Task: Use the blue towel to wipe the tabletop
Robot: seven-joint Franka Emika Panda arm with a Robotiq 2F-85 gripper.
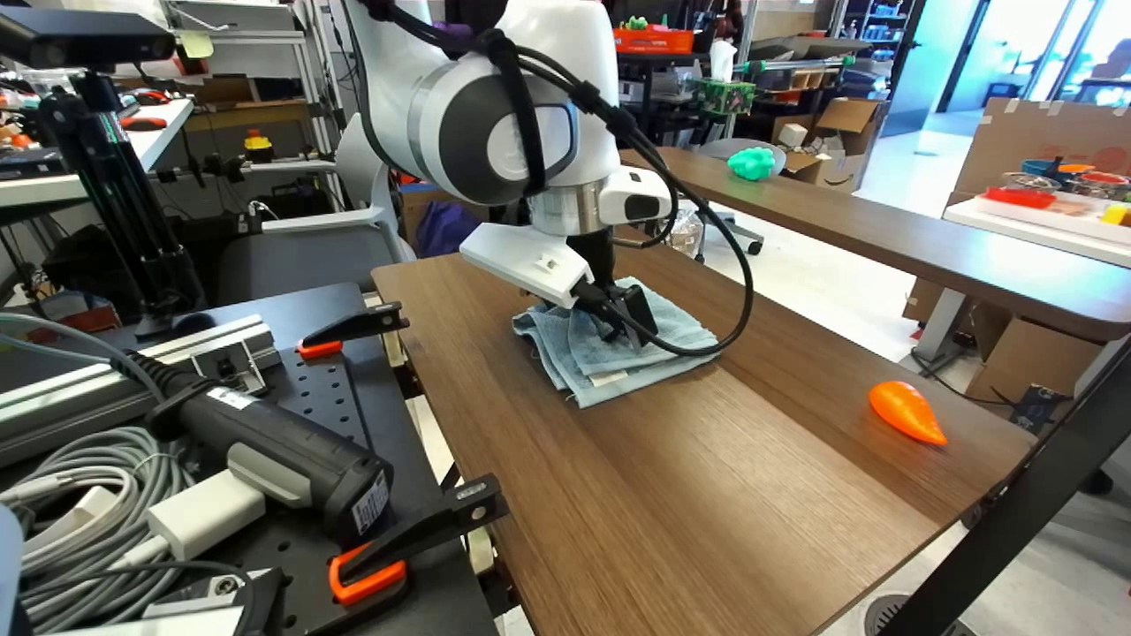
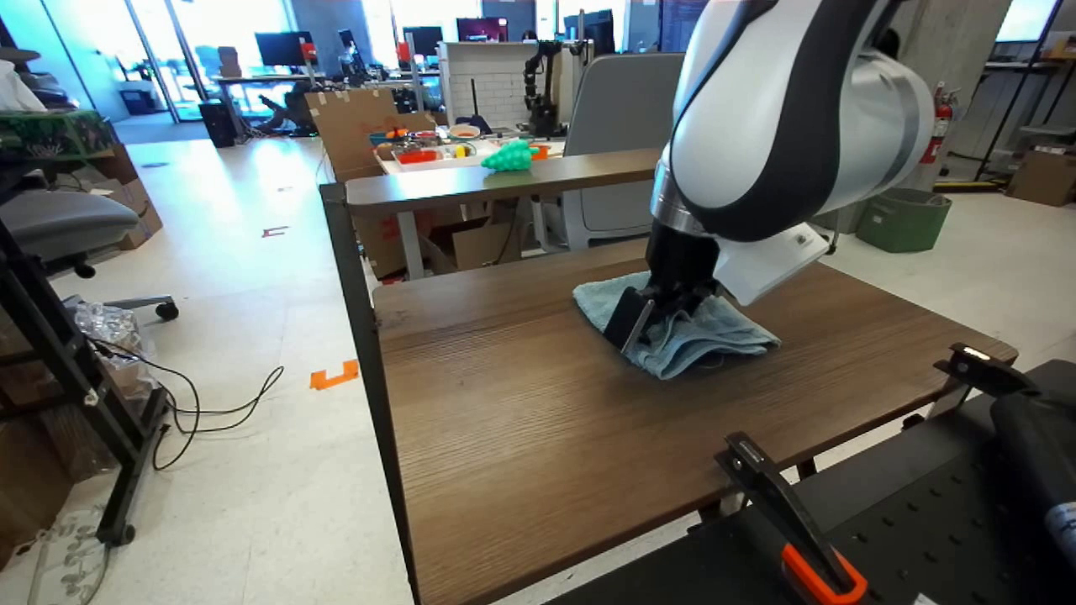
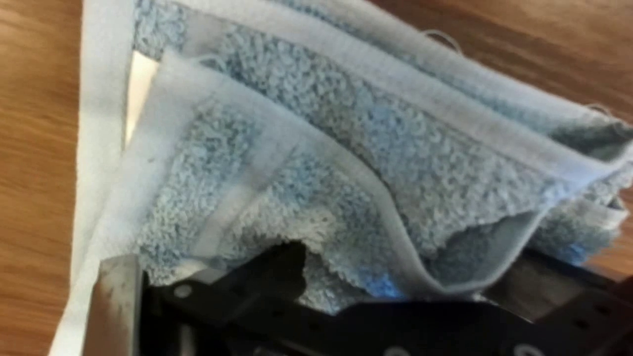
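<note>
The pale blue towel (image 1: 552, 349) lies folded and rumpled on the brown wood-grain tabletop (image 1: 707, 495). Towel (image 2: 727, 332) and tabletop (image 2: 521, 420) also show in an exterior view. My gripper (image 1: 623, 322) points down onto the towel and touches it. In the wrist view the towel (image 3: 420, 148) fills most of the picture, with its layered hems and a white tag visible. There my gripper's fingers (image 3: 326, 284) stand wide apart at left and right, with towel cloth between them. The fingertips' contact with the cloth is partly hidden.
An orange object (image 1: 906, 412) lies near the tabletop's far end. A black cart (image 1: 309, 424) with cables and tools stands along one long edge, with orange-black clamps (image 1: 424, 530) at that edge. Another table (image 1: 884, 230) bears a green object (image 1: 751, 163).
</note>
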